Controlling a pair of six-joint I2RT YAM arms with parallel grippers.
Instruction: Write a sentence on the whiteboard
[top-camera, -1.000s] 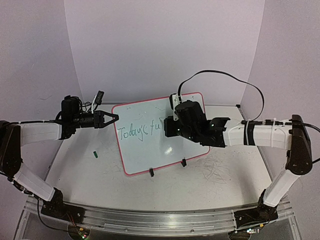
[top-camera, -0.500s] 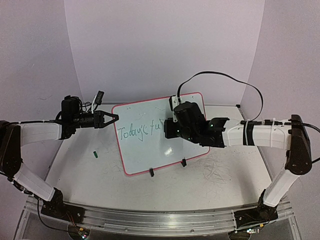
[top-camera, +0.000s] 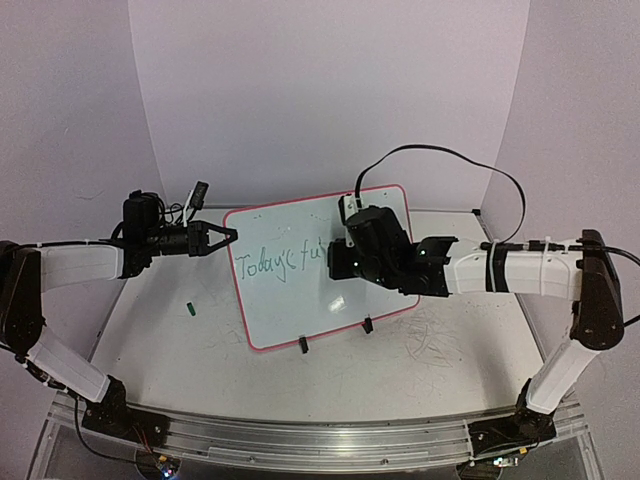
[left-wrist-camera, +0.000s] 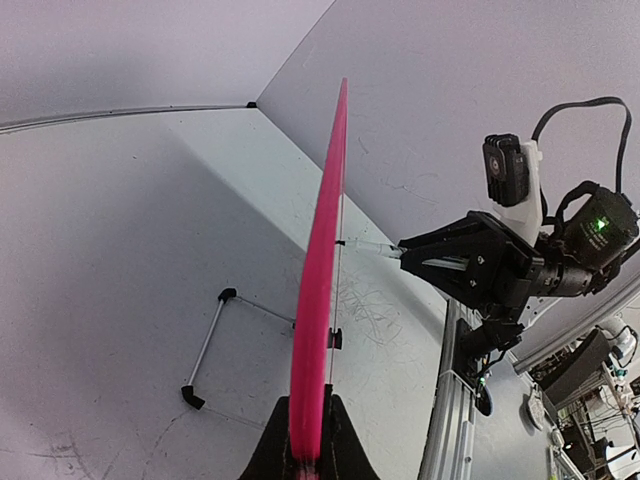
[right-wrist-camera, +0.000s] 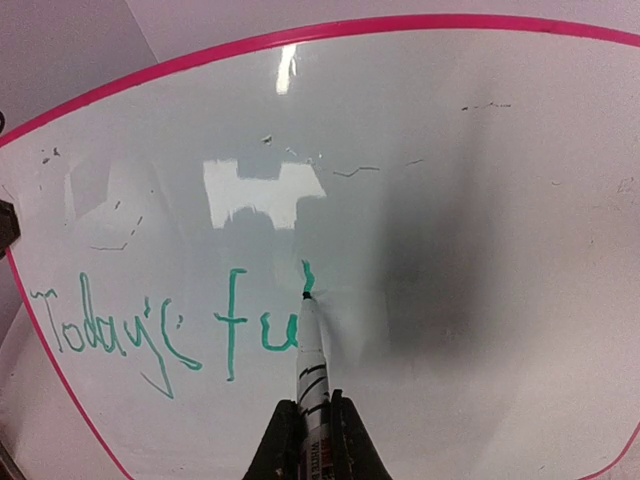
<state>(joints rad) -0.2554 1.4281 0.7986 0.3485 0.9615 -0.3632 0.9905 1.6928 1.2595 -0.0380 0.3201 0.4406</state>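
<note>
Centre of the table: my left gripper pinches the board edge so it can't slide. My right gripper clamps the pen, tip on the sentence, "Today's fu" written, more to go.

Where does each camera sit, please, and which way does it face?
Top external: above, behind the robot, looking down on both arms and the whiteboard.
Left wrist: looks along the whiteboard's edge, clamped in the left tool; right arm beyond.
Right wrist: faces the whiteboard; right tool holds the pen on the sentence.
All share the whiteboard.
</note>
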